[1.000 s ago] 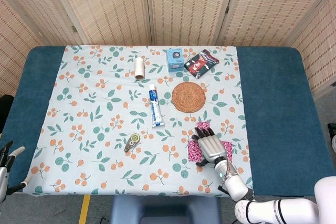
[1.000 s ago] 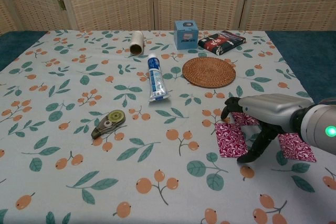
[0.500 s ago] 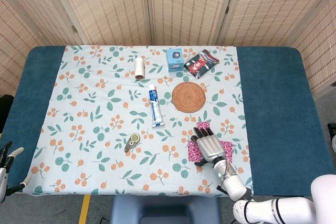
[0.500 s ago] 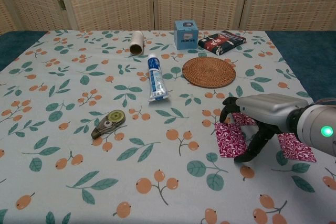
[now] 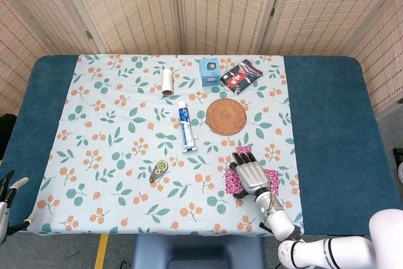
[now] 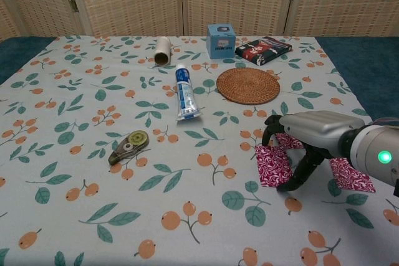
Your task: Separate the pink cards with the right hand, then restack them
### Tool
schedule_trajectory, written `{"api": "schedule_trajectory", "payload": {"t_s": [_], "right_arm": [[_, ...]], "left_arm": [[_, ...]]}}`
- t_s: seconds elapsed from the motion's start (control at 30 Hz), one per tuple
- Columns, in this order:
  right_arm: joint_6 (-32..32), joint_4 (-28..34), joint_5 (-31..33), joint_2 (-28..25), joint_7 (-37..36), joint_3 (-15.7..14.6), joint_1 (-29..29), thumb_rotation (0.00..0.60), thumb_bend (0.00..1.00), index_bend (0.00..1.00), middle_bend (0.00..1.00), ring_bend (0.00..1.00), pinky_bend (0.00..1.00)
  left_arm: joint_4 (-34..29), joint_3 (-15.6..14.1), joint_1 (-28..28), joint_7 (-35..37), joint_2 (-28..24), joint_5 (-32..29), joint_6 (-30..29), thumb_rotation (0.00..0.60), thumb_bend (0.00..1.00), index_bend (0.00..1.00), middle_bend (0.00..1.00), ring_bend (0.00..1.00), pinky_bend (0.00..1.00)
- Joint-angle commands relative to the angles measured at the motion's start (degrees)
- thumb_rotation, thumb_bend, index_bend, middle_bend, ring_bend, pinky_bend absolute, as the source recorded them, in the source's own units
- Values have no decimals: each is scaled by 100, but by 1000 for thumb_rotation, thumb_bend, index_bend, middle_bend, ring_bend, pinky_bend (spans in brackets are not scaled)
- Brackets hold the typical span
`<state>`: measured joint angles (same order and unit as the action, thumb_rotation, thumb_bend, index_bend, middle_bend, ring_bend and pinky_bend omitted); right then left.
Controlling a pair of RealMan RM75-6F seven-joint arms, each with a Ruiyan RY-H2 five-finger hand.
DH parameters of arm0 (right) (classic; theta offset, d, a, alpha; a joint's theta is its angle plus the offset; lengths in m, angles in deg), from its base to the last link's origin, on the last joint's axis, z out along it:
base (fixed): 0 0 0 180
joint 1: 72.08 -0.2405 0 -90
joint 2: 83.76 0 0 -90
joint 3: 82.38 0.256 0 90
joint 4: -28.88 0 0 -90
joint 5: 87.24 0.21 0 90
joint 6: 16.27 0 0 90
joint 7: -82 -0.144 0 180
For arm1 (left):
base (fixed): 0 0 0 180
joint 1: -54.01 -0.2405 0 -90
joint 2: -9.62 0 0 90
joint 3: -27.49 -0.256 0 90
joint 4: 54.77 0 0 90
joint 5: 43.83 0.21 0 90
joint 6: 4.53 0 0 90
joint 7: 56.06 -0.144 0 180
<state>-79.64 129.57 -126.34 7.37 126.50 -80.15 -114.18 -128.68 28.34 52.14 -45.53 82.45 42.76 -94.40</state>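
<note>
Right hand separating the pink cards.
Right hand [image 6: 303, 144], fingers arched down, gripping nothing, is inching left toward nine o'clock; pink cards [image 6: 272, 165] are lying spread, touching at its fingertips, restacking pending.

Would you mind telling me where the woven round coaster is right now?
In the head view the woven round coaster lies right of centre on the floral cloth, just right of the toothpaste tube and beyond the right hand.
</note>
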Motion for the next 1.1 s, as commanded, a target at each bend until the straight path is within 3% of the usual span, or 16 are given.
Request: {"api": "schedule_trajectory", "payload": {"t_s": [0.03,0.6,1.1], "right_arm": [[-19,-9,-22,23,1,-12,-2,484,180,249,77,0,0],[-84,77,-311,7,-152,-35,45,492,180,292,95,0,0],[-324,709,-880,-620,-561,-92,299,492,180,292,96,0,0]], "left_arm": [[17,1,-1,14,7,0,-1,600,257,223,63,117,0],[85,-2,-17,68,38,-14,9,600,256,223,63,117,0],[3,10,4,1,2,10,6,600,257,223,63,117,0]]}}
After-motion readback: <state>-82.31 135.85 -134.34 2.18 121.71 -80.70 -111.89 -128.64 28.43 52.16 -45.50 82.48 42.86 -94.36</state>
